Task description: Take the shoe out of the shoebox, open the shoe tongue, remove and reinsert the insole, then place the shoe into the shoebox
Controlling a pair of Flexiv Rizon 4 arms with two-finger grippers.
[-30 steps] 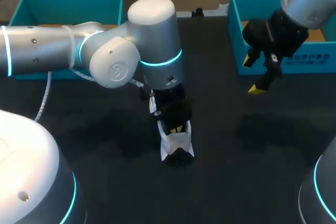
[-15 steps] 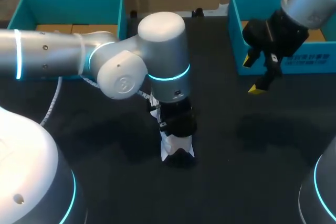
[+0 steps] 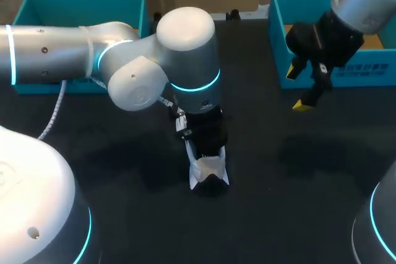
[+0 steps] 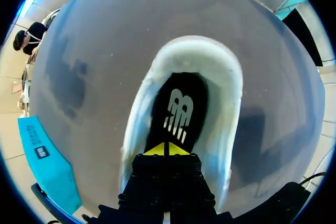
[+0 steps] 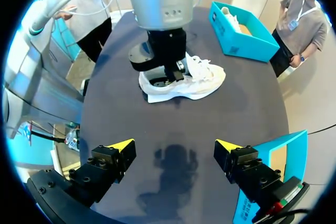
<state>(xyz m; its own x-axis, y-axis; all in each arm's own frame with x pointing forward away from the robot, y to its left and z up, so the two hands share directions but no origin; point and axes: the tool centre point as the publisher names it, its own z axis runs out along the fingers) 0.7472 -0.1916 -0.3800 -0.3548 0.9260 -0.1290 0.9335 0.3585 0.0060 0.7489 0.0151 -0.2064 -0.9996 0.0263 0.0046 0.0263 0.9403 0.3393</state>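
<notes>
Left gripper (image 4: 168, 149): is reaching down into the mouth of the shoe, its yellow tips pressed together over the insole. Whether they are pinching anything between them cannot be told.
Shoe (image 3: 209, 171): white, is sitting on its sole on the black table (image 3: 278, 202) directly under the left gripper. Its padded collar is curving round ahead of the tips, and it is lying outside both boxes.
Insole (image 4: 178, 108): black with a pale mark, is lying inside the shoe just ahead of and beneath the left gripper's tips.
Right gripper (image 5: 173, 148): is hovering above the table with its fingers spread wide and nothing between them. The shoe and the left arm are sitting ahead of it, well apart.
Near shoebox (image 3: 275, 35): teal, is standing just beside the right gripper.
Far shoebox (image 3: 80, 1): teal, is standing behind the left arm, well apart from both grippers. The right wrist view is showing something white inside it.
</notes>
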